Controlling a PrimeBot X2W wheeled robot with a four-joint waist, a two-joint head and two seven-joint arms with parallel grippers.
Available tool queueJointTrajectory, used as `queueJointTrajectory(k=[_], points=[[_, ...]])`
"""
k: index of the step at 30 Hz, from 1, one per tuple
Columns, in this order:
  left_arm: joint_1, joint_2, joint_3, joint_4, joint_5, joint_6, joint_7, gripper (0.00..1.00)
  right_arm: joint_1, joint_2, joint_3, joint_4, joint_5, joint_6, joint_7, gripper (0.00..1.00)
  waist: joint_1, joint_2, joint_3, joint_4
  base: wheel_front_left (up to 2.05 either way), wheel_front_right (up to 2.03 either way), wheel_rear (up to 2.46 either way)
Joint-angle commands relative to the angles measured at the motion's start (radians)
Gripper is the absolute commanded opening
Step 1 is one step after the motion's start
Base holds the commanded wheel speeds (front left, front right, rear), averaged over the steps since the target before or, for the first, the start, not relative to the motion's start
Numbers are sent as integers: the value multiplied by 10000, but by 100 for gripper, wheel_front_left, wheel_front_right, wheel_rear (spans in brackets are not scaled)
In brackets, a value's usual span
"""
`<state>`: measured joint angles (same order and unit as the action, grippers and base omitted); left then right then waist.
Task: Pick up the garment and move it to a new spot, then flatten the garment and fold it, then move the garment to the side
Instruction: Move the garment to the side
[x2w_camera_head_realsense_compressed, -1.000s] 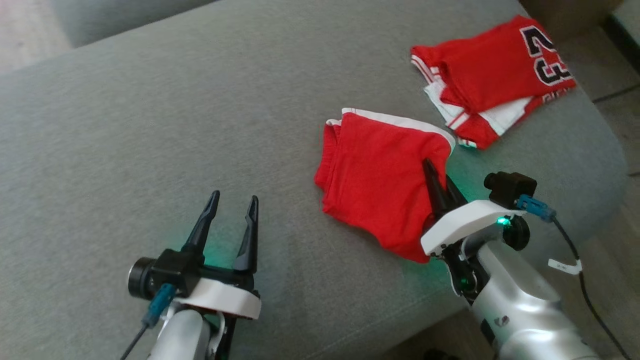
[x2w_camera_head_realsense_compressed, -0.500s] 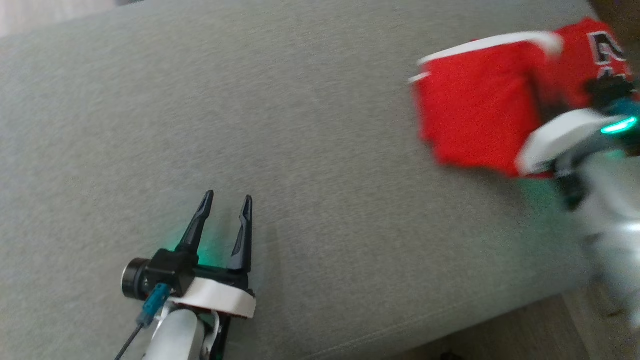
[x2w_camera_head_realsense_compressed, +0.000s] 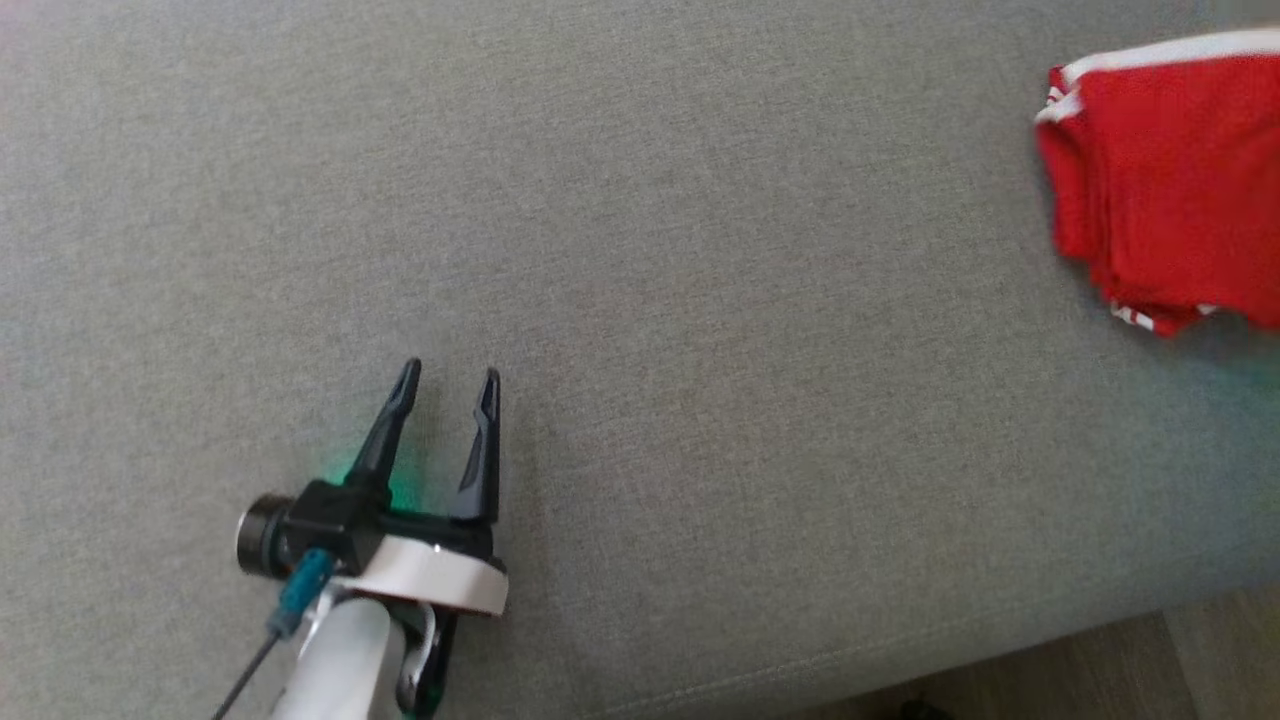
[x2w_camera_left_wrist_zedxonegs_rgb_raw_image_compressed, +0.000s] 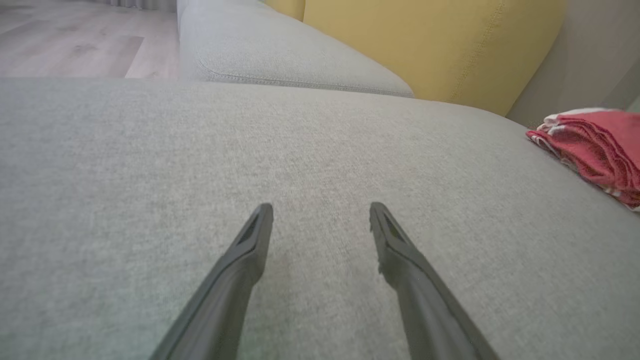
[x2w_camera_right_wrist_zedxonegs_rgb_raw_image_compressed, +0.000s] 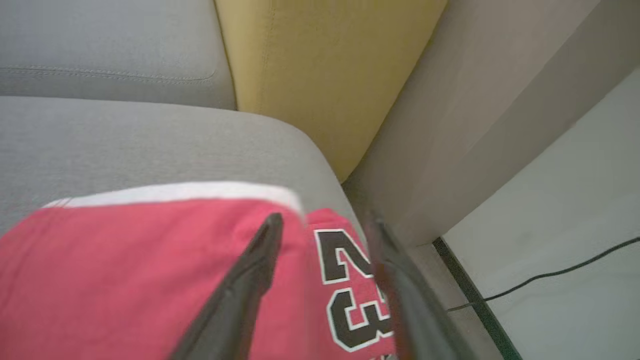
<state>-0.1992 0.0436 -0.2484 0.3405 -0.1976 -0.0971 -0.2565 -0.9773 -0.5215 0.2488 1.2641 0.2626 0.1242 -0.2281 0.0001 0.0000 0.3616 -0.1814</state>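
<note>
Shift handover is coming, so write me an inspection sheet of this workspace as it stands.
Surface: grey sofa cushion, flat, lightly textured.
Job's things: folded red garment, white band on its far edge, at the cushion's right end.
Clutter: red jersey numbered 23, partly under the garment.
Grippers: left gripper open, empty, over bare cushion; right gripper open above the garment's edge.
Cables: blue-plugged cable at the left wrist; black cable on the pale floor.
Surroundings: yellow cushion, wood floor.
</note>
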Motion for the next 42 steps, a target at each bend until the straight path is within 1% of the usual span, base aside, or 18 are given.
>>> queueJointTrajectory(k=[1,2,3,5,7,10,12,14,17,21,25,30,33,42], points=[[-362,66,412,-296,120,26,-53,100,-325,-325,-516,-120,-449,65,-277,100,-1,0,-25,0,0,0,0],[-362,66,412,-296,120,26,-53,100,-325,-325,-516,-120,-449,65,-277,100,-1,0,-25,0,0,0,0],[-379,66,440,-313,132,46,-53,100,-376,-220,-813,-200,-660,65,-312,100,-1,0,-43,-2,0,0,0],[-377,66,509,-364,156,78,-53,100,-325,226,-1571,-1165,-1013,65,-328,100,-1,0,-96,-24,0,0,0],[-355,66,572,-422,181,110,-53,100,99,925,-2304,-2454,-1384,65,-331,100,-1,0,-166,-19,0,0,0],[-308,66,636,-503,127,173,-53,100,1003,2267,-3063,-4280,-1741,65,-333,100,-1,0,-336,61,0,0,0],[-280,66,652,-547,81,217,-53,100,1634,3080,-3191,-5251,-1878,65,-334,100,-1,0,-459,163,0,0,0],[-261,66,673,-579,31,276,-53,100,2248,3785,-3174,-5944,-1901,65,-335,100,-1,0,-588,290,0,0,0],[-215,66,715,-649,-46,399,-53,100,3136,4386,-2849,-6646,-1888,65,-335,100,-1,0,-787,540,0,0,0],[-103,66,798,-687,-126,543,-53,100,4255,4679,-2427,-7084,-1465,65,-336,100,-1,0,-1083,920,0,0,0],[90,66,889,-713,-176,675,-53,100,5228,4706,-1679,-7163,-733,65,-336,100,-1,0,-1418,1278,0,0,0],[416,66,1092,-744,-150,849,-53,100,6045,4709,-1144,-7271,-265,65,-336,100,-1,0,-1801,1534,0,0,0],[624,66,1271,-804,-77,963,-53,100,6330,4710,-867,-7304,-114,65,-336,100,-1,0,-2005,1549,0,0,0],[1192,66,1729,-821,-67,1265,-53,100,6887,4711,-494,-7347,260,65,-336,100,-1,0,-2649,1413,0,0,0]])
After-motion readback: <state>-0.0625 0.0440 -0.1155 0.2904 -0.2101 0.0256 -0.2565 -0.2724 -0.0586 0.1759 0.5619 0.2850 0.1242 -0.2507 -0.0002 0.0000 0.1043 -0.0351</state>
